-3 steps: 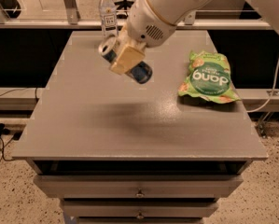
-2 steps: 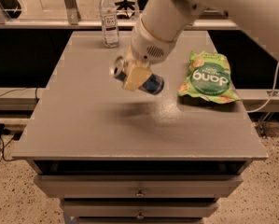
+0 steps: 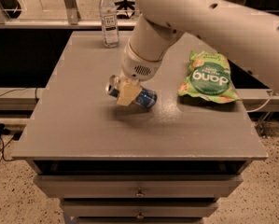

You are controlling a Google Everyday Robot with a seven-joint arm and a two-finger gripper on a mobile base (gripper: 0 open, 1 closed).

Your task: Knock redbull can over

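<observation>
The redbull can point(image 3: 146, 98) is blue and silver and lies on its side, silver top pointing left, at or just above the grey table top point(image 3: 83, 125) near its middle. My gripper point(image 3: 126, 97) comes down from the white arm and its tan fingers point(image 3: 129, 90) are opening around the can's middle. I cannot tell whether the can rests on the table or hangs slightly above it; a shadow lies right below it.
A clear water bottle point(image 3: 109, 17) with a white cap stands at the table's back edge. A green snack bag point(image 3: 208, 78) lies at the right. Drawers are below the table front. The big white arm fills the upper right.
My gripper has carried the tilted can down toward the middle of the table. The bottle and bag have not moved.
</observation>
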